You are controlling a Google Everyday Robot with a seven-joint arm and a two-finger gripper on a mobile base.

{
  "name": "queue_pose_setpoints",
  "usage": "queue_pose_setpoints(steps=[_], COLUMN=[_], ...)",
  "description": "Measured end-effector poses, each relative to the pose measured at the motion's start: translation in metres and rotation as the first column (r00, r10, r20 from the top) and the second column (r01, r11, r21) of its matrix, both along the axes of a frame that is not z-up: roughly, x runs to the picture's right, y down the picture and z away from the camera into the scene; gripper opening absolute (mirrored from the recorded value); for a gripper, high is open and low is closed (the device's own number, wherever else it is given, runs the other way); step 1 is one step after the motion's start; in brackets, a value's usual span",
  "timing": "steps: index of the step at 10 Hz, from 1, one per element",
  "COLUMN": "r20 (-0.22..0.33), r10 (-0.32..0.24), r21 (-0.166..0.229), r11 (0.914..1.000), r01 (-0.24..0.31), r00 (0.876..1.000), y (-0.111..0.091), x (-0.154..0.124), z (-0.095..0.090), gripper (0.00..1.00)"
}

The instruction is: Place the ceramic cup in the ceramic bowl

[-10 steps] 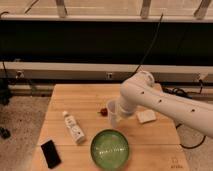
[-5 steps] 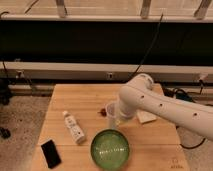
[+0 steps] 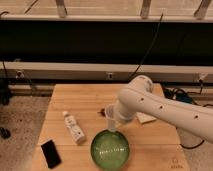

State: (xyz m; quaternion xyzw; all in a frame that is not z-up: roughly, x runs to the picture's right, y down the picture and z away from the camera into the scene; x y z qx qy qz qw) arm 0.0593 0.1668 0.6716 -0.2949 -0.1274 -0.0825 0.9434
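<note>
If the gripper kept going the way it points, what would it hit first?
Likely the ceramic bowl: the gripper, at the ceramic cup, points down over its far rim; depth is unclear.

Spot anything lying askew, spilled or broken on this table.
The white bottle lies on its side left of the ceramic bowl. Nothing looks spilled or broken. The gripper is at the ceramic cup, by the bowl's far rim.

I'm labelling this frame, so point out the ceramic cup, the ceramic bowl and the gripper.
ceramic cup (image 3: 110,124), camera view, pale side wall.
ceramic bowl (image 3: 102,151), camera view, bare speckled inside.
gripper (image 3: 113,113), camera view, arm's end at the cup, by the bowl's far rim.
</note>
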Motion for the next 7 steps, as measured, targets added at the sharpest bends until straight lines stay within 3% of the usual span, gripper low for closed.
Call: queue_pose_setpoints(steps=[7], r20=[-0.001], r10=[-0.003], r21=[-0.013], r11=[0.9999], r01=[0.003], r00=[1.000], y=[0.013], x=[-0.003], z=[-0.002], gripper=[0.00])
